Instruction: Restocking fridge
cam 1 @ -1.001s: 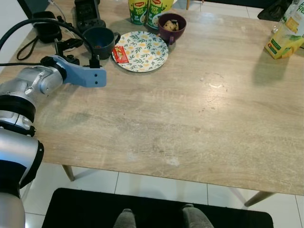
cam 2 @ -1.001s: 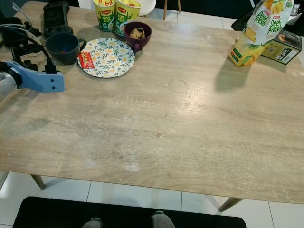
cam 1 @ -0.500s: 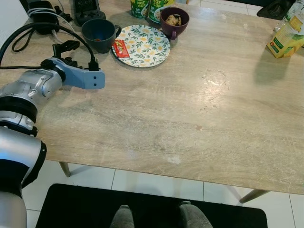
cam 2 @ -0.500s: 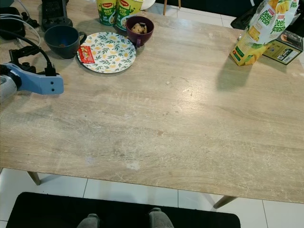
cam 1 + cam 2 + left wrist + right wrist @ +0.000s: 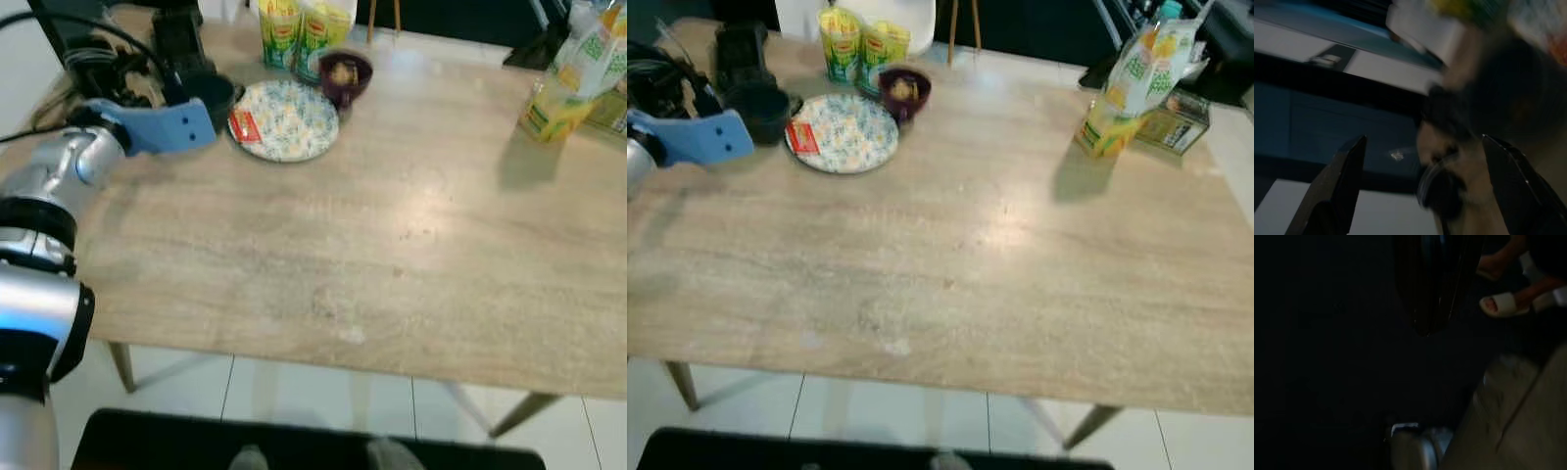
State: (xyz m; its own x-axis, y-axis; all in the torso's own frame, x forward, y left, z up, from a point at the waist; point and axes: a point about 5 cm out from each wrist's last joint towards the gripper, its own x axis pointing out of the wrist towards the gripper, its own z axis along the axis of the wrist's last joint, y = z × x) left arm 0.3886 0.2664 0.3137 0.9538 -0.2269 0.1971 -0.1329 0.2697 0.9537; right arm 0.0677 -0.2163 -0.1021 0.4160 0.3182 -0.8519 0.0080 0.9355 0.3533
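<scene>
Where motion smears everything, left gripper spread, mug half-hidden.

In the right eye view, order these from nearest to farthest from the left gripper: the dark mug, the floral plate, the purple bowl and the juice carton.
From the left gripper:
1. Dark mug, right beside it.
2. Floral plate, just past the mug.
3. Purple bowl, behind the plate.
4. Juice carton, far right end of the table.

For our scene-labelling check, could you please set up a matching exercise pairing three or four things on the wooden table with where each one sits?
Things:
1. flat red sachet
2. small purple ceramic bowl
3. yellow-green juice carton
4. dark blue ceramic mug

Places:
A. far right part of the table
B. on the floral plate's left rim
C. left of the plate
D. just behind the plate, in front of two yellow noodle cups

Pairs: 1-B, 2-D, 3-A, 4-C
</scene>
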